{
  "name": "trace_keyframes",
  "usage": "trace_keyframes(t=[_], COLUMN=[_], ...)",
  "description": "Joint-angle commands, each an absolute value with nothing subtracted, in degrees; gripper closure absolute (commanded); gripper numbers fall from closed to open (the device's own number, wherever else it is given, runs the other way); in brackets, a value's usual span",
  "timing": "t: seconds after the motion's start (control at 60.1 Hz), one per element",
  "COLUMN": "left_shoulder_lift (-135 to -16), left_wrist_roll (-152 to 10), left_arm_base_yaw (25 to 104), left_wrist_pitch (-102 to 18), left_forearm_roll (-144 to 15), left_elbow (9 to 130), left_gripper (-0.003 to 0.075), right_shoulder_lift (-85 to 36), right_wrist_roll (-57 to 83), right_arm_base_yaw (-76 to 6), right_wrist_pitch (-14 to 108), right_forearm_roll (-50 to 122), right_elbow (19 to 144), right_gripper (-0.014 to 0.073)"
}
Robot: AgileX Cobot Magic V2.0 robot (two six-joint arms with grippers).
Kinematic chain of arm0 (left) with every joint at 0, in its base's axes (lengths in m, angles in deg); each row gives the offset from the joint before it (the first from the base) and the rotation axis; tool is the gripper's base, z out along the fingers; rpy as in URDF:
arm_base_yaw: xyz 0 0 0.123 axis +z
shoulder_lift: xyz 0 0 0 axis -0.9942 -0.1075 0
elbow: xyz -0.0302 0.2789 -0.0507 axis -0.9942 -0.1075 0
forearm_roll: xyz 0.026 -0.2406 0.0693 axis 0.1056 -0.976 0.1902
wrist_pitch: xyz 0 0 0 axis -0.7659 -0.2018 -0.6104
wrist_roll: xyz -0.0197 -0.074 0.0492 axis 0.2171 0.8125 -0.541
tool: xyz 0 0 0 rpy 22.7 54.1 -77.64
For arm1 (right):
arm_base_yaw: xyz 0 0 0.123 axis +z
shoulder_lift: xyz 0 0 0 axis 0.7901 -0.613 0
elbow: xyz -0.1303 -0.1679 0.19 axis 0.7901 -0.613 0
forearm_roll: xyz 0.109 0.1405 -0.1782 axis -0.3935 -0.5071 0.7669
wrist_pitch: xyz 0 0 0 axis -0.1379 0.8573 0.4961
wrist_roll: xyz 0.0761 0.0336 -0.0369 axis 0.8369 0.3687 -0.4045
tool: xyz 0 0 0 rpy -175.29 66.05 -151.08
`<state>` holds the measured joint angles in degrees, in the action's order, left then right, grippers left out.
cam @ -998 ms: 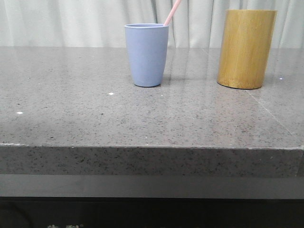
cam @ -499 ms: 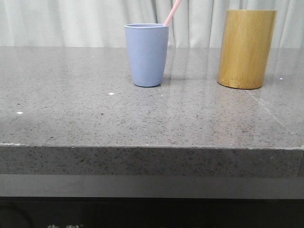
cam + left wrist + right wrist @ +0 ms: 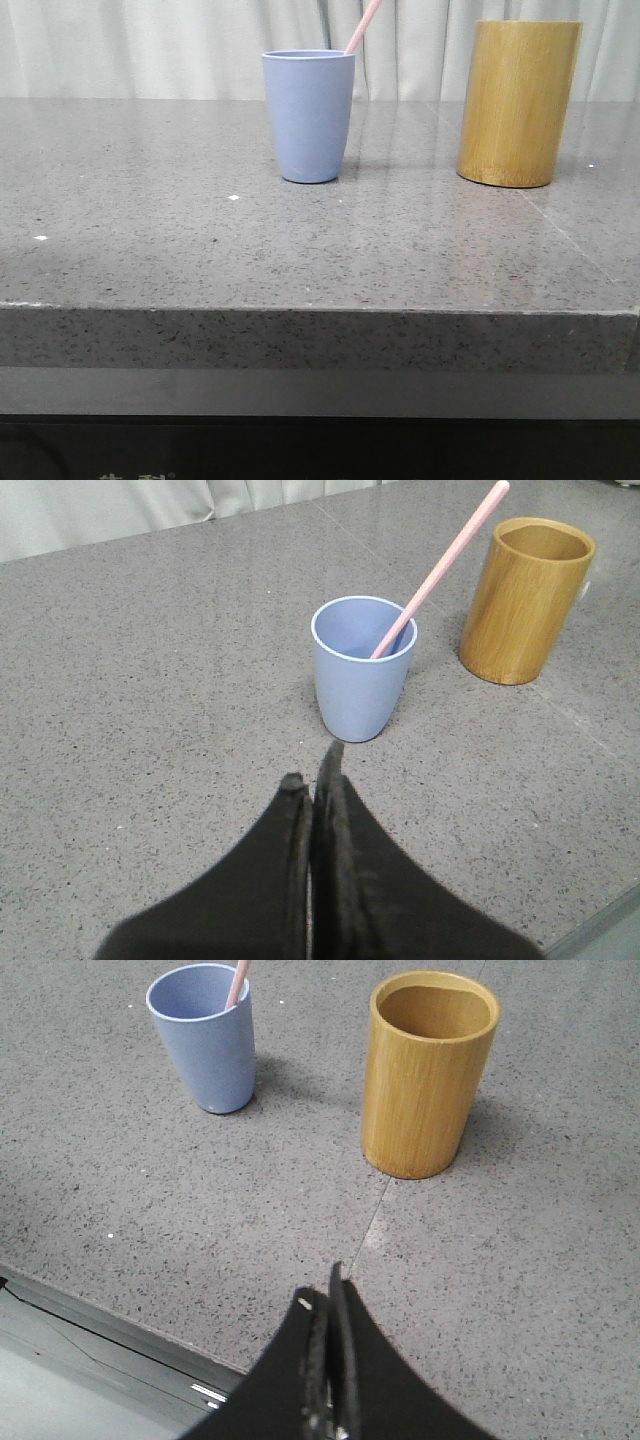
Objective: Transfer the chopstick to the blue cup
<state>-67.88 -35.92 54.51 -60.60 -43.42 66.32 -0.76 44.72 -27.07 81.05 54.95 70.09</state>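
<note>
The blue cup stands upright on the grey stone table, left of the bamboo holder. A pale pink chopstick leans out of the cup toward the right. In the left wrist view the chopstick rests inside the cup, and my left gripper is shut and empty, a short way from the cup's base. In the right wrist view my right gripper is shut and empty near the table's front edge, well back from the cup and the holder. Neither gripper shows in the front view.
The bamboo holder looks empty from above. The table's front edge runs across the front view, with a dark ledge below it. A pleated white curtain hangs behind the table.
</note>
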Motion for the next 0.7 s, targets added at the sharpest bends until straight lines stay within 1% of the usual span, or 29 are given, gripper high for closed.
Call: trace_keyframes(t=[0.0, 0.116, 0.2, 0.399, 0.532, 0.682], left_shoulder_lift=[-65.5, -61.0, -56.8, -44.2, -35.4, -28.3], left_wrist_roll=[-35.4, -35.4, -35.4, -35.4, -35.4, -35.4], left_arm_base_yaw=[55.2, 58.4, 62.7, 70.9, 74.4, 76.9], left_wrist_pitch=[-55.1, -51.2, -48.0, -39.8, -35.2, -30.8], left_forearm_roll=[-44.1, -43.3, -43.3, -43.8, -43.9, -44.0], left_elbow=[66.1, 60.6, 55.5, 40.4, 31.1, 22.5], left_gripper=[0.0739, 0.0739, 0.0739, 0.0739, 0.0739, 0.0739], right_shoulder_lift=[-0.8, -0.8, -0.8, -0.8, -0.8, -0.8], right_wrist_roll=[44.7, 44.7, 44.7, 44.7, 44.7, 44.7], right_arm_base_yaw=[-27.5, -27.5, -27.5, -27.5, -27.5, -27.5], right_wrist_pitch=[77.0, 77.0, 77.1, 77.2, 77.2, 77.2], right_forearm_roll=[55.8, 55.8, 55.8, 55.8, 55.8, 55.8], right_elbow=[71.5, 71.5, 71.5, 71.5, 71.5, 71.5], right_gripper=[0.0662, 0.0662, 0.0662, 0.0662, 0.0662, 0.0662])
